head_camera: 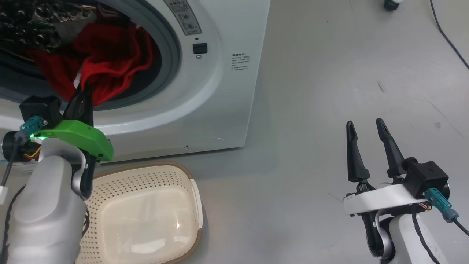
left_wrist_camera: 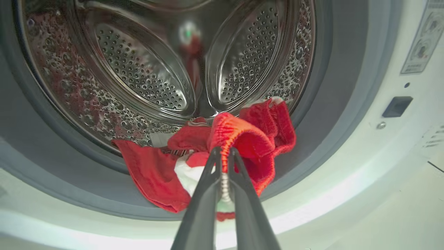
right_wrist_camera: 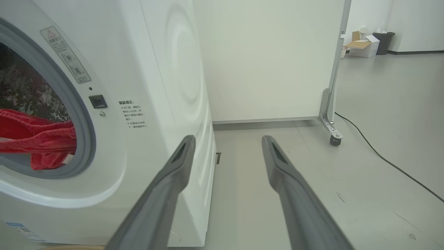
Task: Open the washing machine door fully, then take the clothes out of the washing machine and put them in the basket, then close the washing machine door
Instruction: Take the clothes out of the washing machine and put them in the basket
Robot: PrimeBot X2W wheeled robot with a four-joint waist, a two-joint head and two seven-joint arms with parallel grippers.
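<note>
Pinching the clothes (left_wrist_camera: 249,139) at the drum mouth, our left gripper (left_wrist_camera: 223,151) has its two fingers pressed together on a red fold, with a strip of white trim caught between them lower down. We see the clothes draped over the grey rubber ring of the machine (head_camera: 220,91), part inside the steel drum (left_wrist_camera: 138,69) and part hanging out over the lower lip. In the head view the left gripper points up into the opening from below, its tips touching the red fabric. The basket (head_camera: 146,205) sits on the floor (head_camera: 348,73) just in front of the machine, directly under our left arm, apart from the clothes. Our right gripper (head_camera: 364,124) hangs well to the right over bare floor, its fingers spread wide and holding nothing. From its wrist we look past the machine's right side at a white wheeled partition (right_wrist_camera: 270,59) and a dark cable (right_wrist_camera: 381,156) lying on the floor.
</note>
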